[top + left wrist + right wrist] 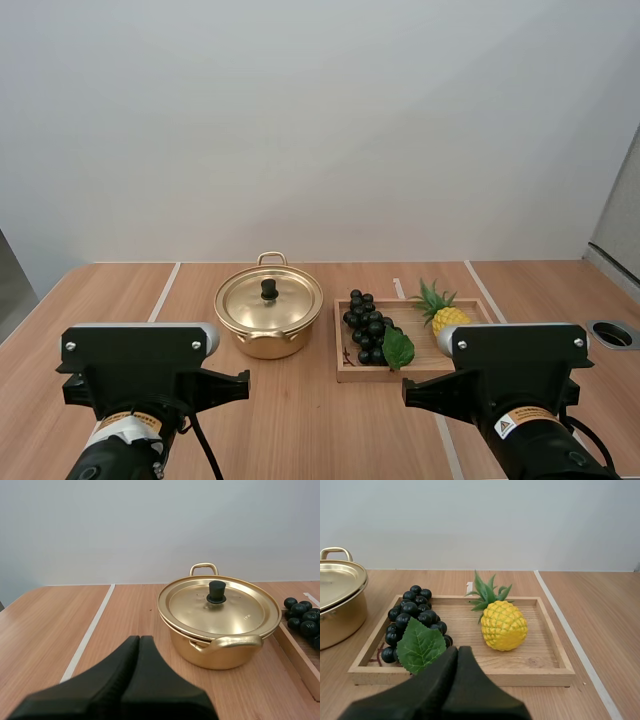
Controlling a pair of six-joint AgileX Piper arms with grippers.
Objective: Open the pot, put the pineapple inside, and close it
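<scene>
- The left gripper (139, 639) has its fingers pressed together into one dark wedge and holds nothing. It sits on the near side of the pot (220, 652), apart from it.
- The right gripper (458, 649) also has its fingers together and holds nothing. It sits on the near side of the tray (555, 645).
- The pot is gold and stands upright on the table (300, 420), just left of the tray.
- The lid (200, 607) is seated on the pot, with a black knob (216, 591) at its centre.
- The pineapple (504, 626) is in the right half of the tray, with its green crown toward the far side.
- The grapes (412, 612) fill the left half of the tray, with a green leaf (420, 646) at their near end.
</scene>
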